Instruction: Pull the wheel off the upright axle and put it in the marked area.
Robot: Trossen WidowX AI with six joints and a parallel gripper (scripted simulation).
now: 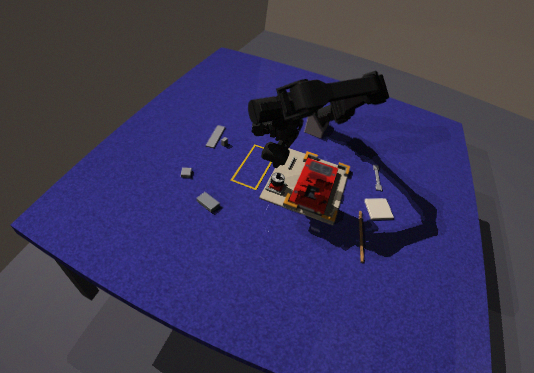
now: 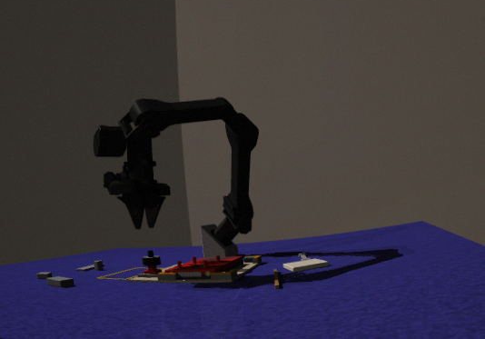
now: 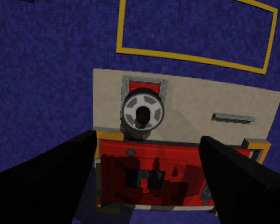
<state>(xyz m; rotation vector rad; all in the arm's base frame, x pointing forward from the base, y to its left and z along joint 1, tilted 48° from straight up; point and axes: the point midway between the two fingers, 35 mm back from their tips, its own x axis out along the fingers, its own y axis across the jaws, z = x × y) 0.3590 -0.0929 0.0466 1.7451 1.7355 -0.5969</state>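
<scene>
My tool [image 2: 144,218] hangs high above the wheel [image 3: 143,112], fingers apart and holding nothing. The wheel sits on its axle at the board's left corner, near the yellow outline [image 3: 195,26]. It looks small, rigid and light; I'd pinch its rim from both sides and lift straight up.

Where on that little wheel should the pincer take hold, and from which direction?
By its round rim, coming straight down from above. The wheel lies flat on an upright axle, its face turned upward, so the rim's opposite edges are free for the two fingers. The open pincer hangs above it, pointing down, holding nothing.
</scene>
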